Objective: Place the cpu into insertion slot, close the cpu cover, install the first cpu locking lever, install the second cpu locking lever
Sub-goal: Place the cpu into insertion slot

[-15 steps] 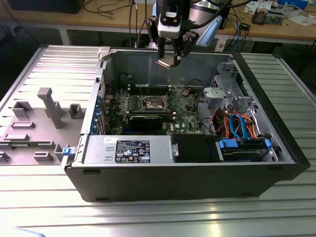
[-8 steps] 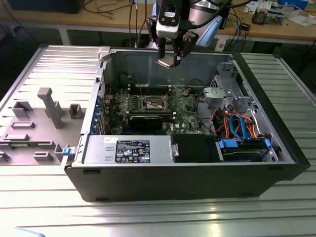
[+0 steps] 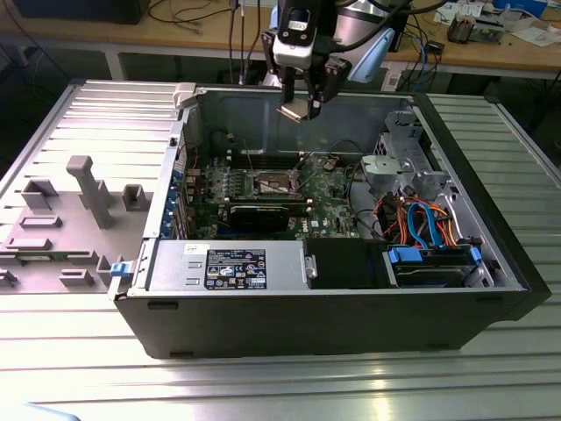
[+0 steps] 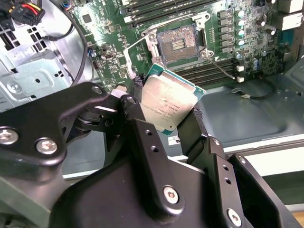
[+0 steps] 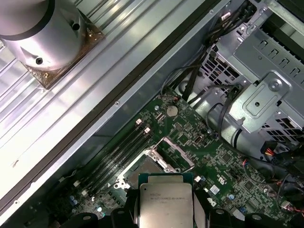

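The computer case [image 3: 333,320] lies open at the top on the slatted metal table [image 3: 263,386]. There's lots of free room above it. Inside it's tight. A drive cage [image 3: 403,149] & cables [image 3: 421,219] fill the case's end at the exterior view's right. A grey box [image 3: 230,263] w/ a label runs along the near edge. The green board [image 3: 329,189] lies flat in the middle, toward the far wall.

The gripper [image 3: 302,103] hangs high above the case, toward its far wall, w/ free air on all sides. Its fingers [image 4: 199,128] are clamped on the cpu [image 4: 168,107], one on each of 2 opposite edges. The cpu is a flat square chip w/ a dull silver top, small print & a thin green rim. It sits tilted in the grip.

The insertion slot [image 4: 178,43] has a brown-gold middle & a grey rim, and it's well below the cpu. The cpu cover [image 4: 127,58] is swung up off the slot, just beside it.

The exterior view shows the whole case & the table edges, but the slot is tiny there. Both wrist views show chip & slot close up. The first wrist view also shows a round silver post [image 5: 38,28] on the table, outside the case's far wall.
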`<action>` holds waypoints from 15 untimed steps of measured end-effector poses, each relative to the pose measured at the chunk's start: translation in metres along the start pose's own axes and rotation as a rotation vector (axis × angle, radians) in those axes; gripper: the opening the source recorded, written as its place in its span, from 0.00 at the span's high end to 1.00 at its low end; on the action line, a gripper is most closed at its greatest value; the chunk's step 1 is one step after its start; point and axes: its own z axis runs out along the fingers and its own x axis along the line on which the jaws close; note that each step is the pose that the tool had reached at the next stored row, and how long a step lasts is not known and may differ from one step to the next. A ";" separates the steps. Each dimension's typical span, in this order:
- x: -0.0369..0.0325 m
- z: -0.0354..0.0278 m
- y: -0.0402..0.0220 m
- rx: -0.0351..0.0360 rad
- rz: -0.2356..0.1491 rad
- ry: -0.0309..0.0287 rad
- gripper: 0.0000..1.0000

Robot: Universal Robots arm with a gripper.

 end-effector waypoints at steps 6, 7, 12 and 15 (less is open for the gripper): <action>0.0000 0.0005 0.0000 -0.0011 0.062 -0.0053 0.46; 0.0000 0.0006 -0.0001 -0.0013 0.075 -0.0064 0.46; 0.0000 0.0007 -0.0001 -0.0019 0.108 -0.0092 0.46; 0.0000 0.0007 -0.0001 -0.0019 0.111 -0.0095 0.46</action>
